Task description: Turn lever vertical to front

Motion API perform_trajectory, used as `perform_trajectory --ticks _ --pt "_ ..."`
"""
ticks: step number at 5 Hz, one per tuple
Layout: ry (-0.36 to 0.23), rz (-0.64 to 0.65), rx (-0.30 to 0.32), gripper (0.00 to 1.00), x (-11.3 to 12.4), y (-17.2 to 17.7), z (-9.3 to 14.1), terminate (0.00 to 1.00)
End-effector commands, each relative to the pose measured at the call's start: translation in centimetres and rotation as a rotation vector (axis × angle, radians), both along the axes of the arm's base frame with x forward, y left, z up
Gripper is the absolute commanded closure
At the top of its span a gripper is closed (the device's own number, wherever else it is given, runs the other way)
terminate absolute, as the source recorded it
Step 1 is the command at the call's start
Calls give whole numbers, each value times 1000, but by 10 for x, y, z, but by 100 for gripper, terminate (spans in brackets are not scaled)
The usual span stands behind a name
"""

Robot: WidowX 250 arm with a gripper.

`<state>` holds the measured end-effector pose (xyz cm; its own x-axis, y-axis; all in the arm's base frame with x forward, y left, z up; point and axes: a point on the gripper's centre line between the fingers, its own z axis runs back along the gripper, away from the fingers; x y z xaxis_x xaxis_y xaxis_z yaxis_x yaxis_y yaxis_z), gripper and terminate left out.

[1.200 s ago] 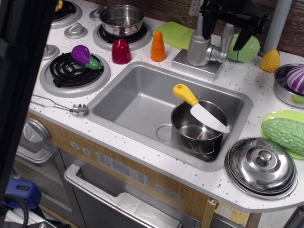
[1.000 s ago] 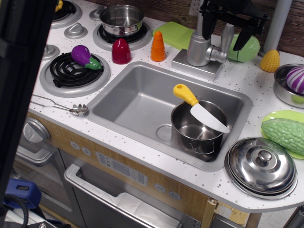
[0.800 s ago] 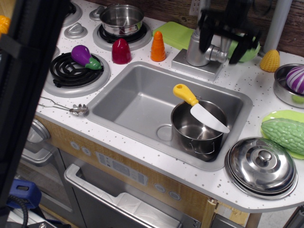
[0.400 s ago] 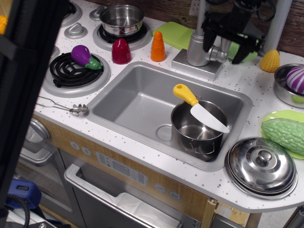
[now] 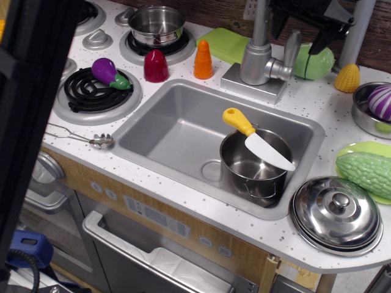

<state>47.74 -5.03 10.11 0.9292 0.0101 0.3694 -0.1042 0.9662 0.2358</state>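
Observation:
The lever (image 5: 292, 50) is a flat grey handle on the right side of the silver faucet body (image 5: 253, 64). It stands nearly upright, leaning slightly right. The thin spout pipe (image 5: 261, 21) rises from the body. My black gripper (image 5: 299, 29) is open and empty at the top of the view. It hangs above the lever's tip with one finger (image 5: 278, 21) to its left and one finger (image 5: 320, 41) to its right. I see no contact with the lever.
The sink (image 5: 183, 131) holds a steel pot (image 5: 253, 165) with a yellow-handled knife (image 5: 253, 137) across it. A green object (image 5: 317, 61) and toy corn (image 5: 348, 78) lie to the right of the faucet. A pot lid (image 5: 336, 213), orange cone (image 5: 203, 60) and red piece (image 5: 156, 66) stand around.
The gripper dropped with its fingers on either side of the lever, then rose and shifted right to the top of the view. The lever looks unchanged.

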Motion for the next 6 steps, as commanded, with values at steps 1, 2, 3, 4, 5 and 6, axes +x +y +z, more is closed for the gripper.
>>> perform_trajectory --ticks 1,2,3,4,5,6 --pt "-129 -27 -33 0 14 -3 39 0" --pt "-111 -38 -35 100 19 -2 33 0" --pt "-103 -46 -56 100 24 4 29 0" --pt "-99 -36 -76 100 23 4 25 0" --pt "-77 3 -92 100 12 0 20 0" --pt "-61 32 -100 100 0 -5 20 0"
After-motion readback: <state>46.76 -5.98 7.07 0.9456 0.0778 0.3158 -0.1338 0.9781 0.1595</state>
